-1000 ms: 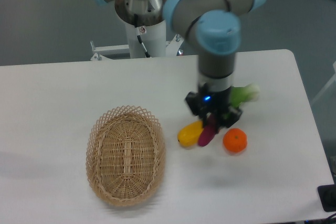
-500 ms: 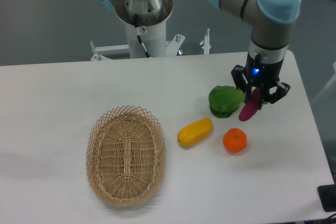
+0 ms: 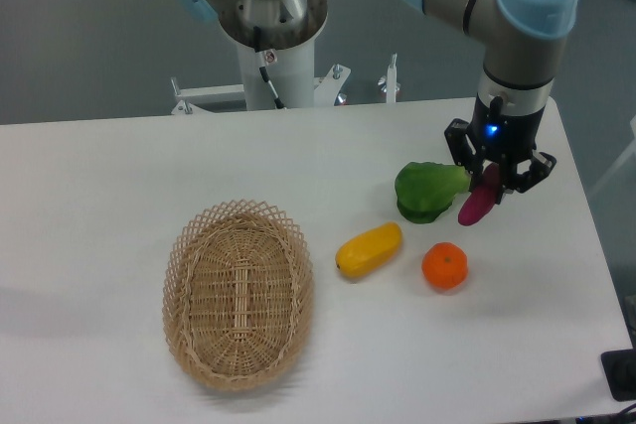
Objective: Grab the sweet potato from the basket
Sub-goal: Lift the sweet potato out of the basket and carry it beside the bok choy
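The slim magenta-purple sweet potato point(image 3: 476, 205) hangs tilted in my gripper point(image 3: 490, 186), which is shut on its upper end and holds it above the table at the right side. The light tan wicker basket point(image 3: 181, 245) sits far to the left on the table and has nothing in it. The gripper is well away from the basket, right of the green vegetable.
A green vegetable point(image 3: 427, 190) lies just left of the gripper. A yellow oblong fruit point(image 3: 369, 250) and an orange point(image 3: 444, 266) lie below it on the white table point(image 3: 99, 176). The table's right edge is close to the gripper. The robot base point(image 3: 270, 47) stands at the back.
The gripper carried the sweet potato from beside the yellow fruit to the right, past the green vegetable, and in the last half second shifted slightly further right.
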